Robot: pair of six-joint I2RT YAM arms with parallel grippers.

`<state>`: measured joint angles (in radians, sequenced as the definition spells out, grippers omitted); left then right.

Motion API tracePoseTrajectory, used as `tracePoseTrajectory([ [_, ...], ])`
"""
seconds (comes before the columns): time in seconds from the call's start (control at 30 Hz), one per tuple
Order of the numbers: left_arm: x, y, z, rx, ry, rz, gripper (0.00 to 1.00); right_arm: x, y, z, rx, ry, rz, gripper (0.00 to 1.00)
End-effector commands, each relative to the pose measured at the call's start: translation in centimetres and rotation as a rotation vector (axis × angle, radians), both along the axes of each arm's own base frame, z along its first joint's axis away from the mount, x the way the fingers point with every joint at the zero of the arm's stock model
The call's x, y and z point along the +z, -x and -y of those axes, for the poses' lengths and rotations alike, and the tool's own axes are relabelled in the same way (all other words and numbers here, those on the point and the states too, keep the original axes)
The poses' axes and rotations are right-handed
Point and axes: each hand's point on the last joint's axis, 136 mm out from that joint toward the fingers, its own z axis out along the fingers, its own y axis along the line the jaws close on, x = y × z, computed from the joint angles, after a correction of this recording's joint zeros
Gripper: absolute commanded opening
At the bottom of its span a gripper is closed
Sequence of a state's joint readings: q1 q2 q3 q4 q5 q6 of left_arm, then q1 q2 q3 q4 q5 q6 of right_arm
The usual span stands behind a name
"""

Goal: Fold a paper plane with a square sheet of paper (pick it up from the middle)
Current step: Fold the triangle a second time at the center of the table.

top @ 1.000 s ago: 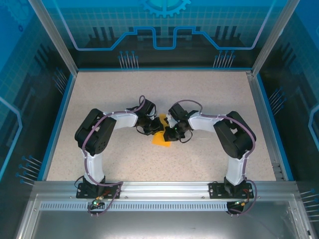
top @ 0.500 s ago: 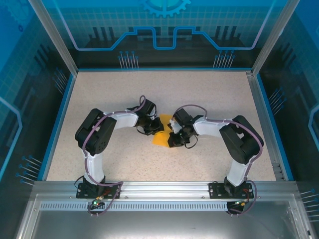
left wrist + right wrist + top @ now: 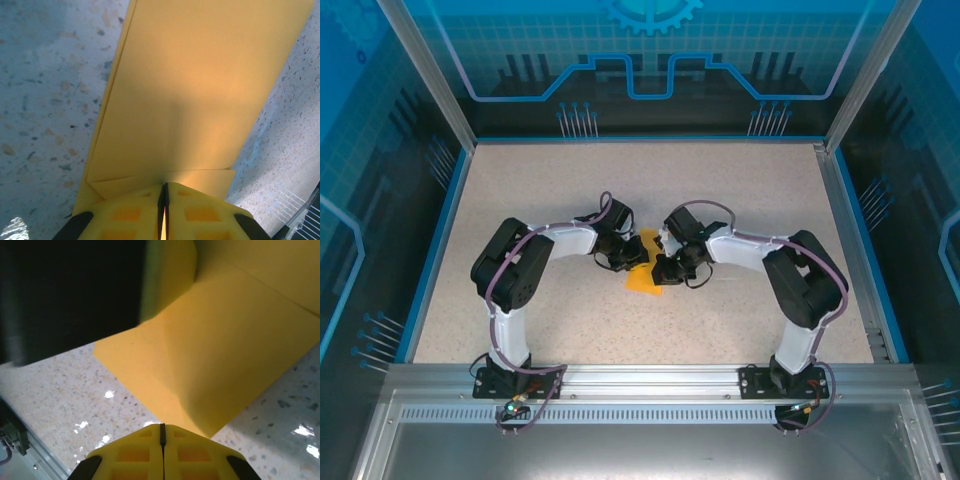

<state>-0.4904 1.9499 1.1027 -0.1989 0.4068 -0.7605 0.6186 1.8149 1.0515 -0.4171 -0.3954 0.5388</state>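
Note:
The square sheet of paper (image 3: 642, 272), yellow and folded into layers, lies on the table between both grippers. In the left wrist view the folded paper (image 3: 195, 90) stretches away from my left gripper (image 3: 163, 186). Its jaws are shut on the paper's near edge, and a sliver of yellow shows between them. From above, the left gripper (image 3: 626, 256) sits at the paper's upper left. My right gripper (image 3: 665, 268) is at the paper's right side. In its own view the right gripper (image 3: 162, 426) is shut with nothing between its jaws, and a corner of the paper (image 3: 220, 355) lies just ahead of its tips.
The speckled table (image 3: 620, 190) is bounded by a blue rim (image 3: 432, 250) and glass walls. An aluminium rail (image 3: 650, 378) runs along the near edge by the arm bases. The left arm's dark body (image 3: 65, 290) looms at the upper left of the right wrist view.
The right gripper swung down and to the right, then came back toward the paper's right edge. The left gripper and the paper stayed where they were.

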Motion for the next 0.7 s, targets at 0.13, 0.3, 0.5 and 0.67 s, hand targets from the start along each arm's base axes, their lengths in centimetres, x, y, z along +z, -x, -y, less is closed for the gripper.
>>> tracePoseTrajectory([
  [0.13,-3.0,2.1,-0.8,-0.043,-0.117,-0.09,0.13,-3.3,0.7,1.9,-0.029,0.118,-0.073,0.05],
  [0.3,0.1,1.5,1.0,-0.078,-0.018,-0.015,0.14,-4.4,1.3,2.8,-0.04,0.167,-0.097,0.04],
  [0.5,2.1,2.5,2.5,-0.088,0.093,0.052,0.15,-4.8,1.4,3.1,-0.048,0.186,-0.107,0.04],
  [0.67,2.8,3.1,3.1,-0.087,0.119,0.081,0.15,-5.2,1.7,3.2,-0.047,0.191,-0.122,0.04],
])
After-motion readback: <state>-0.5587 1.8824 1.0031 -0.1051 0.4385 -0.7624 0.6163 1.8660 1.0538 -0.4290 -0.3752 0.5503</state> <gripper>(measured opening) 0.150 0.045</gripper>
